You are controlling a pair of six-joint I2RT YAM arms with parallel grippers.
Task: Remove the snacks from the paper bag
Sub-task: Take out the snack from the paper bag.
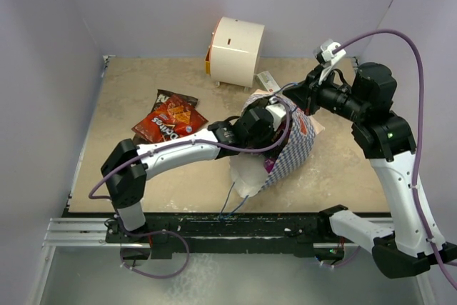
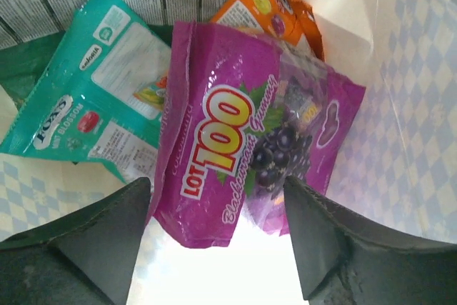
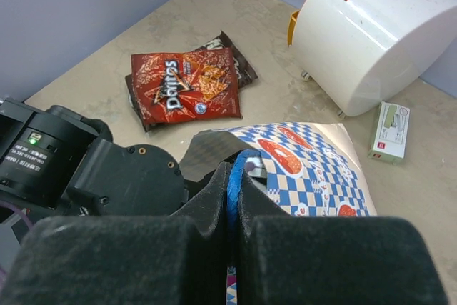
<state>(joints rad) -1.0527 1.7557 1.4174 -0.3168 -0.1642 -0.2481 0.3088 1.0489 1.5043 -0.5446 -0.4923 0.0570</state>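
My left arm reaches into the checked paper bag [image 1: 294,149], so its gripper is hidden in the top view. Inside, the left gripper [image 2: 218,237] stands open, its fingers [image 2: 107,241] either side of the lower end of a purple snack packet [image 2: 243,141], not touching it. A teal packet [image 2: 93,98] lies to its left and an orange one [image 2: 275,12] behind. My right gripper [image 3: 234,183] is shut on the bag's blue string handle [image 3: 235,166], holding the bag [image 3: 314,169] up at its mouth. A red chips bag [image 1: 171,121] lies on the table over a dark brown packet [image 1: 177,96].
A white cylindrical appliance [image 1: 235,51] stands at the back by the wall, with a small white box [image 3: 391,130] beside it. Grey walls close in the table on three sides. The left forearm [image 1: 178,151] stretches across the middle of the table.
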